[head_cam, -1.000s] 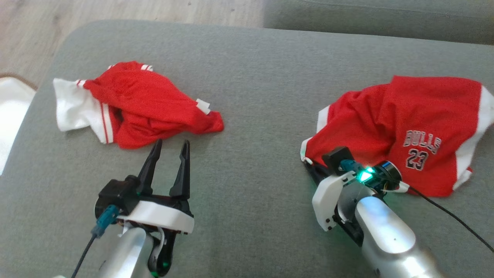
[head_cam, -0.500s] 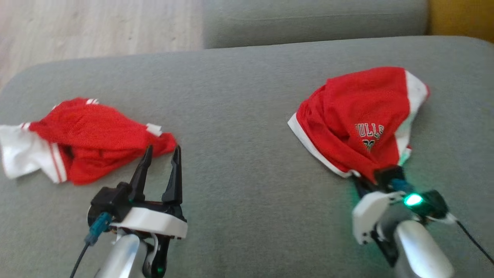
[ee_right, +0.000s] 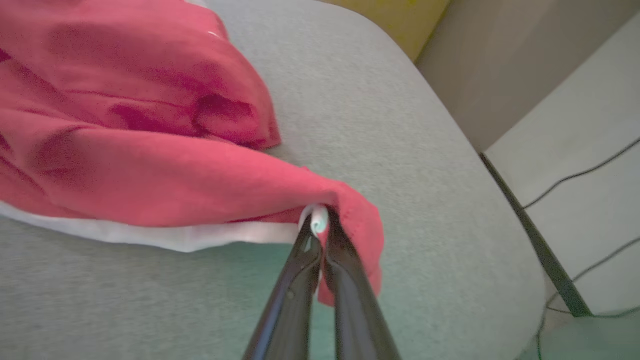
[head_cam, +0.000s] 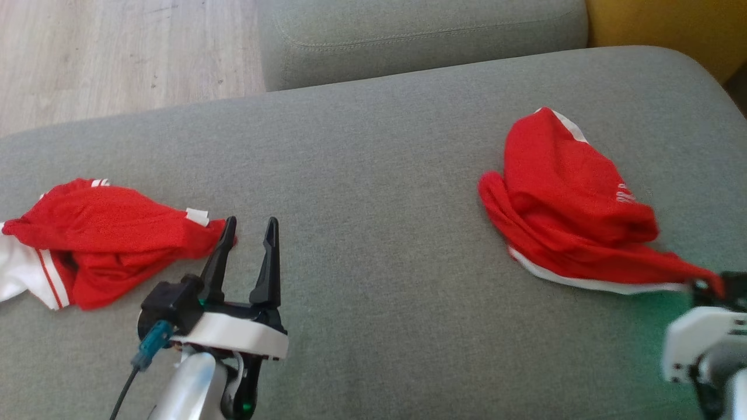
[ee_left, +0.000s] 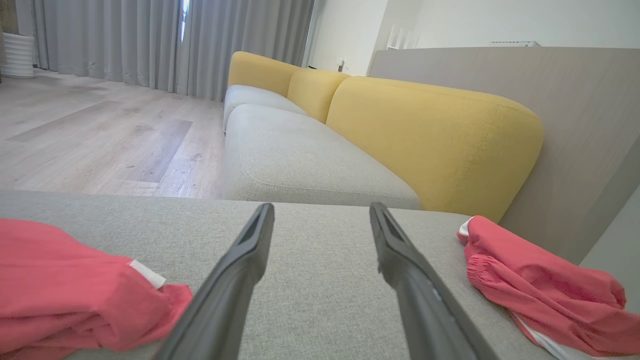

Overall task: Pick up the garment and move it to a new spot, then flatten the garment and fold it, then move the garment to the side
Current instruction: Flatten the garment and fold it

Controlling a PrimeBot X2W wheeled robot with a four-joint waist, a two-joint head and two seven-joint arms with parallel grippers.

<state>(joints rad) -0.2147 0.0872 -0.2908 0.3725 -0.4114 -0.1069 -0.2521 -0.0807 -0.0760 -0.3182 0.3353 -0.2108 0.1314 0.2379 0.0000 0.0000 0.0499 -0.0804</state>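
- As I turn the head to follow the right arm, the head view has swung across the seat cushion (head_cam: 379,245), so I discount that shift. The real change is the jersey (head_cam: 572,198): 1 second ago it lay spread with its lettering and number plain; now it is bunched into a ridge with only a scrap of lettering showing. 1 corner is drawn out to the right gripper (head_cam: 705,287) at the lower right.
- In the same view the left gripper (head_cam: 251,223) stands wide and empty; 1 fingertip is just beside the other red garment (head_cam: 111,233), which has kept its shape.
- Left wrist view: the 2 fingers are spread over bare cushion with nothing between them; the other red garment (ee_left: 75,290) lies at the left and the jersey (ee_left: 540,290) well apart at the right.
- Right wrist view: the fingers are pinched tight on the rolled white hem (ee_right: 175,237) and the red cloth at that corner; the rest of the jersey (ee_right: 150,165) trails on the cushion, near its rounded end.
- My reading: the move to a new spot is under way; flattening and folding are not begun. The bunching will leave more to smooth out, and there is little cushion left on this side.
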